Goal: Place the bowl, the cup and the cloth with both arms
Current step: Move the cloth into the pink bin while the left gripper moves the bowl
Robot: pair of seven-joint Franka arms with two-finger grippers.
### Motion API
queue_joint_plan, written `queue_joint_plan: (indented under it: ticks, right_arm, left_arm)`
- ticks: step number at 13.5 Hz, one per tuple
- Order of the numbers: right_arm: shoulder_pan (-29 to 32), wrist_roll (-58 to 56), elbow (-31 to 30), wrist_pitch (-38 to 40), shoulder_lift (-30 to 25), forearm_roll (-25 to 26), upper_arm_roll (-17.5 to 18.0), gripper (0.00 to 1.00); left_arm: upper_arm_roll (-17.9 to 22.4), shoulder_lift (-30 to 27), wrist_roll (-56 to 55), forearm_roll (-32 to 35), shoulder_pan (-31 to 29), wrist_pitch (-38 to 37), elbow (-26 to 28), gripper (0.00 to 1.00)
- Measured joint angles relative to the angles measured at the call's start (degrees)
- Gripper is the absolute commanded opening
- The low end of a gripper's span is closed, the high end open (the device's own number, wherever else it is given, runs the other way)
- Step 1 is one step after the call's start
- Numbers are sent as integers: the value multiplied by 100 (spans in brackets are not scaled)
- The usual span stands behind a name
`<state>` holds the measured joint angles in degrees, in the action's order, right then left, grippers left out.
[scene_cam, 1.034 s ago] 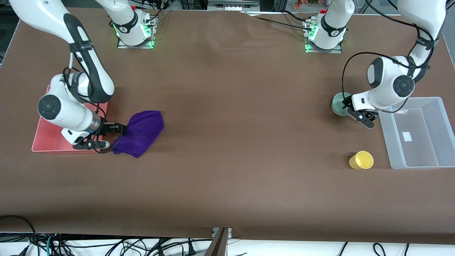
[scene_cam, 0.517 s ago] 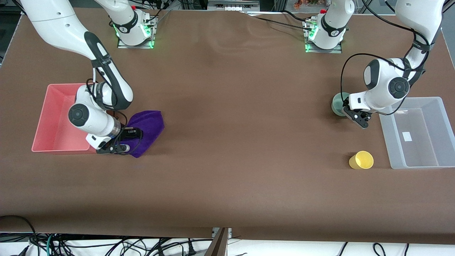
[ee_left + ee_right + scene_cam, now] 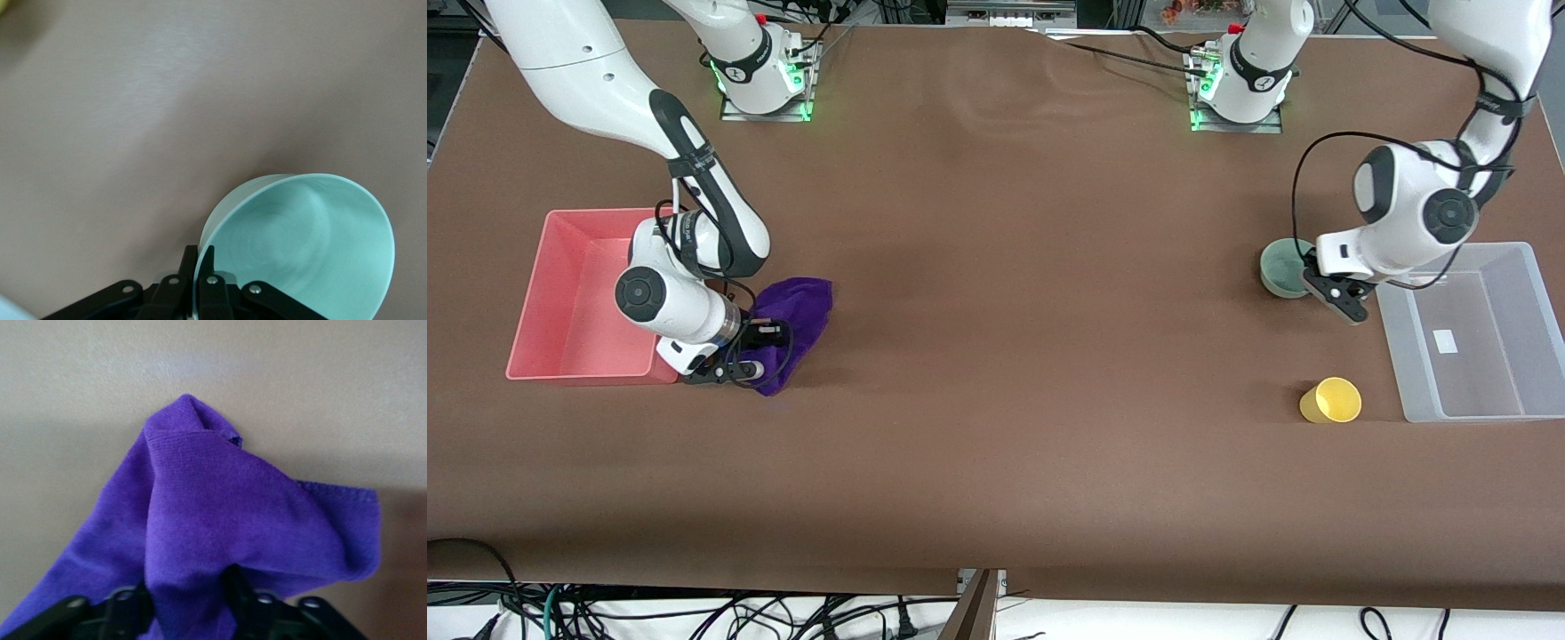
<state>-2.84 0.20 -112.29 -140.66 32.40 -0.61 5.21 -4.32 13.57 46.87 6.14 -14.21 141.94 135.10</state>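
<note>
The purple cloth (image 3: 796, 316) lies bunched on the table beside the pink tray (image 3: 569, 293). My right gripper (image 3: 758, 348) is closing on a fold of the cloth (image 3: 220, 520), one finger on each side. The mint-green bowl (image 3: 1282, 267) stands upright beside the clear bin (image 3: 1476, 333). My left gripper (image 3: 1316, 286) is shut on the rim of the bowl (image 3: 313, 247), one finger inside and one outside. The yellow cup (image 3: 1330, 400) stands upright on the table, nearer the front camera than the bowl.
The pink tray sits at the right arm's end of the table. The clear plastic bin sits at the left arm's end, a white label inside it. Both arm bases (image 3: 760, 67) stand along the table's back edge.
My right gripper has moved from over the tray onto the cloth and is closing on it, bunching it. My left gripper has closed on the bowl's rim.
</note>
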Motion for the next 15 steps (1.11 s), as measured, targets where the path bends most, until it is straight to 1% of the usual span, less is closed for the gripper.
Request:
queue_joint_plan:
  ticks: [2,4,6,8,9,10,11,12,14,15]
  right_arm:
    - [2,-2,82,192,-37,0,-11,0]
    - [2,-16,418,802,-103,1,-13,0]
    - [19,-41,972,1861,-288,6,-44,0]
    - [49,-177,1587,3087,-541,14,-131,0]
    - [62,-374,1870,3682,-664,23,-242,0]
    - [72,-678,2108,4170,-752,45,-417,0]
    - [83,-1120,2282,4522,-815,82,-678,0]
    - [103,-1661,2363,4699,-839,110,-1004,0]
    - [178,-2613,2331,4766,-784,116,-1631,0]
    - [231,-2903,2275,4763,-730,116,-1851,0]
  left_arm:
    - [13,-97,0,-12,-257,-759,-587,0]
    - [34,-91,27,-12,-474,-1661,-1472,0]
    - [45,60,47,-12,-708,-2278,-2423,0]
    - [55,449,85,-12,-1041,-2430,-3139,0]
    - [59,741,90,-12,-1240,-2430,-3413,0]
    - [61,1059,120,-12,-1439,-2426,-3665,0]
    - [63,1384,169,-14,-1626,-2419,-3901,0]
    - [63,1695,183,-20,-1796,-2417,-4091,0]
    - [57,2190,195,-40,-2018,-2409,-4274,0]
    - [56,2367,195,-42,-2058,-2351,-4314,0]
